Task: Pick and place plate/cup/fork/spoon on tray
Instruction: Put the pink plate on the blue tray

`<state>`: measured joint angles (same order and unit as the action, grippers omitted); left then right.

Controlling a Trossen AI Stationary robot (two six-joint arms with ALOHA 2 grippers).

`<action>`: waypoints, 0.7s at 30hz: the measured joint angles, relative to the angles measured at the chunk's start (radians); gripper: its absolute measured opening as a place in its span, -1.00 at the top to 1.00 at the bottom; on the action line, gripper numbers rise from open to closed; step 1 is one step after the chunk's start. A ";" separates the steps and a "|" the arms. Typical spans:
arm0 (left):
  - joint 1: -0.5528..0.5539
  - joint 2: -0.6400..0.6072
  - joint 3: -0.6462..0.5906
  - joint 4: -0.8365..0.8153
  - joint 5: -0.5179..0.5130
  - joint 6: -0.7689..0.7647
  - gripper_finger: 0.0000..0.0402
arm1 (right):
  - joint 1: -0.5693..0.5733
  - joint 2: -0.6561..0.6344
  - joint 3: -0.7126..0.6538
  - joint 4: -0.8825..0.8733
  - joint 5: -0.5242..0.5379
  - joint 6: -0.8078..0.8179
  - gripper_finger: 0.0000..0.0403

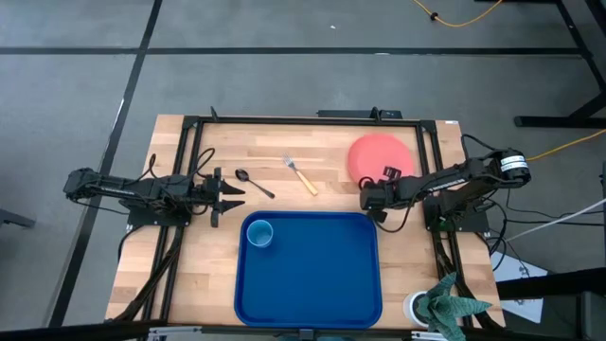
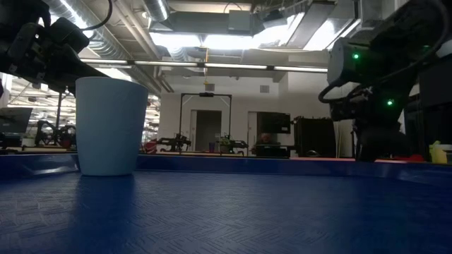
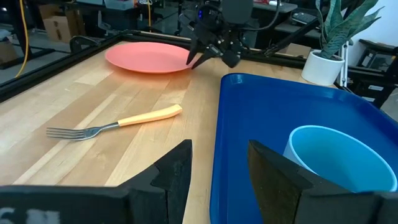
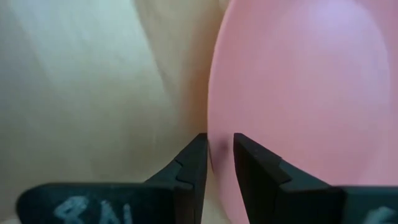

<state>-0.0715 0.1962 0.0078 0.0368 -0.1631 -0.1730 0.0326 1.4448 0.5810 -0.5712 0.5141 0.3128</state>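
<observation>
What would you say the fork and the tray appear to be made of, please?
The fork: shiny silver tines look like metal; the matte tan-orange handle could be wood or plastic, which the views leave open. The tray: probably moulded plastic, given its uniform dark-blue colour, soft sheen, rounded raised rim and fine textured floor in the low view.

Trays: one, dark blue (image 1: 312,275), on the table.
Cups: one, light blue (image 1: 260,234), standing in the tray.
Plates: one, salmon-pink (image 1: 377,153), on the bare wood.
Forks: one, tan handle (image 1: 302,174), on the wood.
Spoons: one, dark (image 1: 253,182), on the wood beside the fork.
Tables: one, wooden (image 1: 189,256).
Arms: two, dark, one at each side of the table.
Grippers: two, left (image 1: 230,194) and right (image 1: 365,198), two fingers each.
White pots: one (image 1: 417,308), at the table's corner, with green leaves.
Tableware in the tray: one piece.
Tableware outside the tray: three pieces.
</observation>
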 joint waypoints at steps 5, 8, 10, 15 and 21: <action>0.000 0.000 0.000 0.000 0.000 0.000 0.27 | -0.004 0.000 0.000 0.015 0.024 -0.001 0.58; 0.000 0.000 0.000 0.000 0.000 0.000 0.27 | -0.019 0.000 0.000 0.016 0.004 0.000 0.63; 0.000 0.000 0.000 0.000 0.000 0.000 0.27 | -0.031 0.000 0.000 0.018 -0.018 0.014 0.75; 0.000 0.000 0.000 0.000 0.000 0.000 0.27 | -0.037 -0.001 0.002 0.034 0.000 0.022 0.96; 0.000 0.000 0.000 0.000 0.000 0.000 0.27 | 0.019 0.000 0.116 0.013 -0.005 -0.043 0.98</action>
<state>-0.0714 0.1960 0.0078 0.0370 -0.1629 -0.1730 0.0514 1.4448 0.6970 -0.5581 0.5091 0.2702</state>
